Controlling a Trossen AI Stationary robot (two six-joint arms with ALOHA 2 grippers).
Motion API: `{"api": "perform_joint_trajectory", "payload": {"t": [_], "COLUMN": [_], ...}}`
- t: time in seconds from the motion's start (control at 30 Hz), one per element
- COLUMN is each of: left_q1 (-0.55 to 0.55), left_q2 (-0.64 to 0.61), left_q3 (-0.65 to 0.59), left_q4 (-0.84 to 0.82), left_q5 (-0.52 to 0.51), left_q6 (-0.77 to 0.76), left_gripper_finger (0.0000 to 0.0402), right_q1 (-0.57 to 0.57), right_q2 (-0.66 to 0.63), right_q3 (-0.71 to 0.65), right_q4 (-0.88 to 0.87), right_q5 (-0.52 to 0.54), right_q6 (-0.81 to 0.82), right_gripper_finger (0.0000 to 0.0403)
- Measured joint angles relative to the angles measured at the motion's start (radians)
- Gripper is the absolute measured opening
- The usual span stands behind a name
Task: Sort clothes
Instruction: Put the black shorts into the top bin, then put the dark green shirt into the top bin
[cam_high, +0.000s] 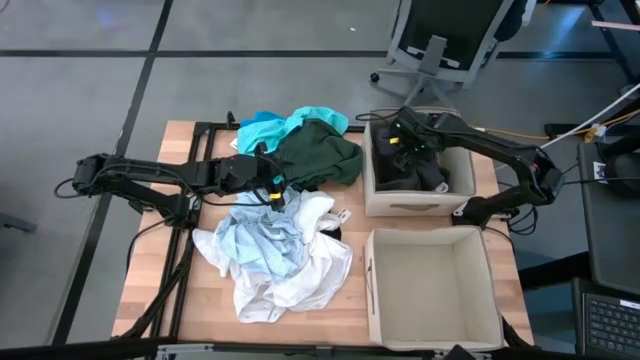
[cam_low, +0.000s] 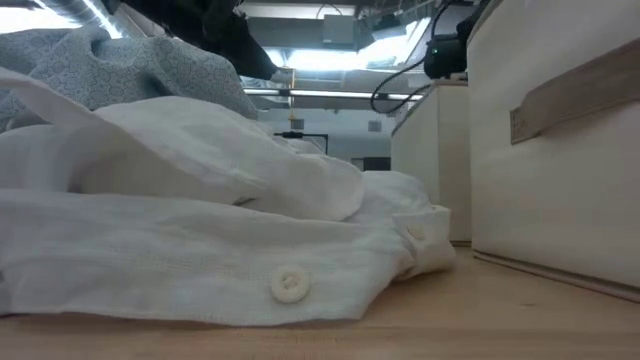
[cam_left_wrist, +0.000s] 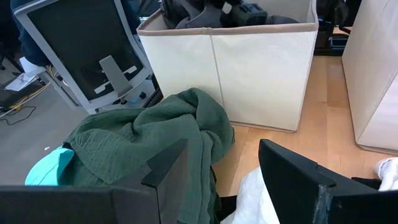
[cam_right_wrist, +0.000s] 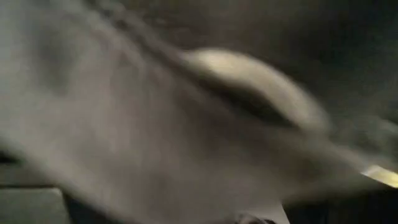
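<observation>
Dark garments (cam_high: 425, 175) in far box (cam_high: 372, 196)

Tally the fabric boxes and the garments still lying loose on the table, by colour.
Beige fabric boxes: 2 — far box, near box
Teal garment: 1
Dark green garment: 1
Pale blue garment: 1
White garment: 1
Total: 6

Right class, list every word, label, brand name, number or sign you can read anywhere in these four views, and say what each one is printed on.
None can be read.
Small tag beside the white shirt: too small to read.
Two beige fabric boxes: plain, no print visible.
White shirt buttons: no lettering visible.
Dark green garment and teal garment: no labels showing.
Office chair: no visible brand.
Right wrist view: blurred, nothing legible.
</observation>
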Motion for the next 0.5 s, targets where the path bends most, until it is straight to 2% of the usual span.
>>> {"api": "perform_joint_trajectory", "payload": {"t": [0.17,0.5], "left_q1": [0.000,0.000], "left_q2": [0.000,0.000], "left_q3": [0.000,0.000], "left_q4": [0.000,0.001], "left_q5": [0.000,0.000], "left_q6": [0.000,0.000], "left_gripper_finger": [0.0186,0.0186], "right_q1": [0.000,0.000], "right_q2": [-0.058,-0.146], "right_q3": [0.035,0.255], "right_q4": [-0.075,-0.223], "right_q5": [-0.001,-0.003], "right_q6": [-0.006,0.004], "right_gripper_finger": [0.0273,0.0269]}}
